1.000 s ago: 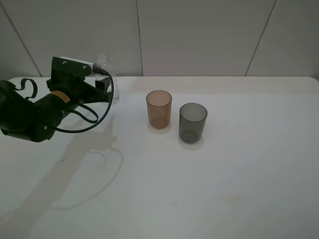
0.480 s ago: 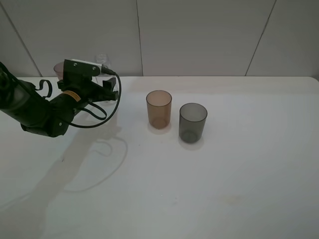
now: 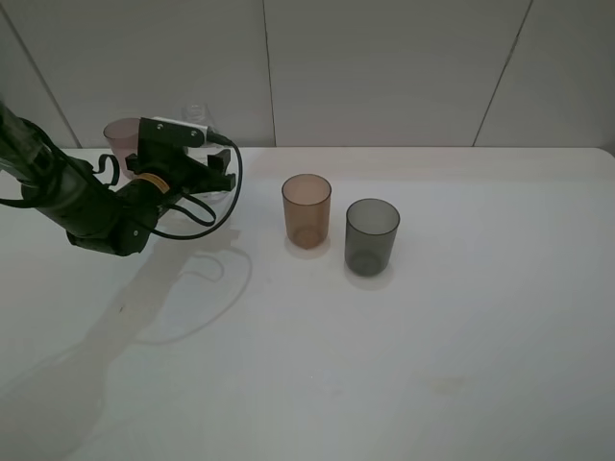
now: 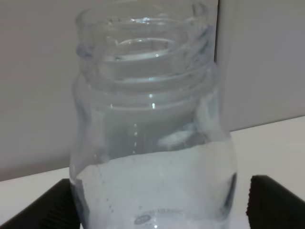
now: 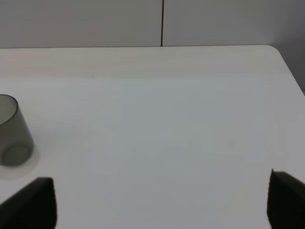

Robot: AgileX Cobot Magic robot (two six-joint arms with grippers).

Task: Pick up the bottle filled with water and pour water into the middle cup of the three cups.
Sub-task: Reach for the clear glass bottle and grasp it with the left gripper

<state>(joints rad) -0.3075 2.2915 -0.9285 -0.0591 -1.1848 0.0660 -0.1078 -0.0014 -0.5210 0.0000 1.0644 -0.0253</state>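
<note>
Clear plastic, capless and partly filled with water, the bottle (image 4: 152, 143) is framed upright between the spread fingers of the left claw (image 4: 159, 205). A thin gap is seen at one finger, so no grip is shown. The amber middle cup (image 3: 307, 209) is set well apart from that claw, with the grey cup (image 3: 372, 235) just past it. The right claw (image 5: 159, 202) is seen open above the bench (image 5: 167, 119).

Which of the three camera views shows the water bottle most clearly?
The left wrist view: the bottle fills the picture, with its open threaded neck and water level plain. The exterior high view shows only its faint top behind the left gripper. The right wrist view does not show it.
</note>
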